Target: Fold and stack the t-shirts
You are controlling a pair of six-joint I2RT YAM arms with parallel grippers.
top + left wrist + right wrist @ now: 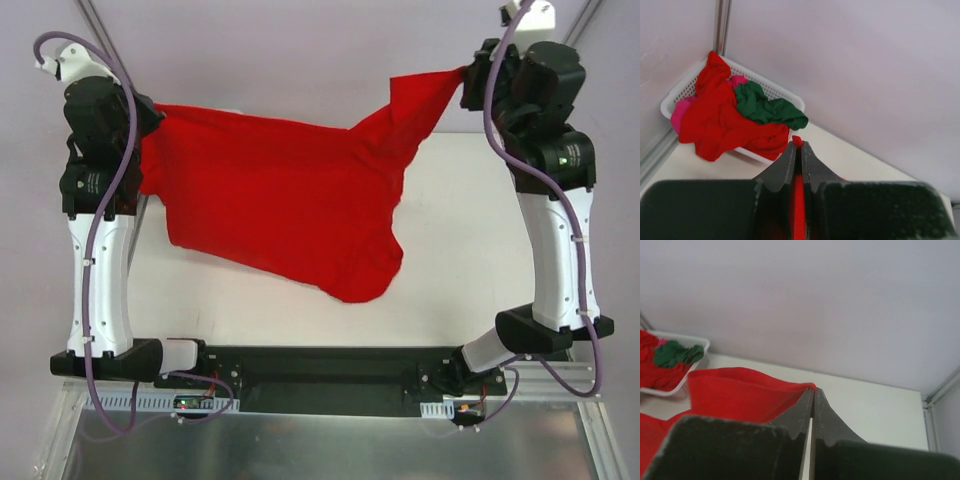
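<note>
A large red t-shirt (pixel 280 205) hangs stretched between both arms above the white table (pixel 470 260), its lower edge drooping toward the near side. My left gripper (pixel 150 118) is shut on the shirt's left edge; a strip of red cloth shows between its fingers (pixel 799 150). My right gripper (pixel 468 82) is shut on the shirt's right corner, and the red cloth (pixel 735 395) runs off to the left from its tips (pixel 814 391). More t-shirts, red (pixel 725 125) and dark green (pixel 767 107), lie heaped in a white basket (pixel 785 95).
The white lattice basket (pixel 675 390) stands in the table's far left corner against the grey wall; some pink cloth (pixel 680 112) lies in it too. A black rail (pixel 320 365) with the arm bases runs along the near edge.
</note>
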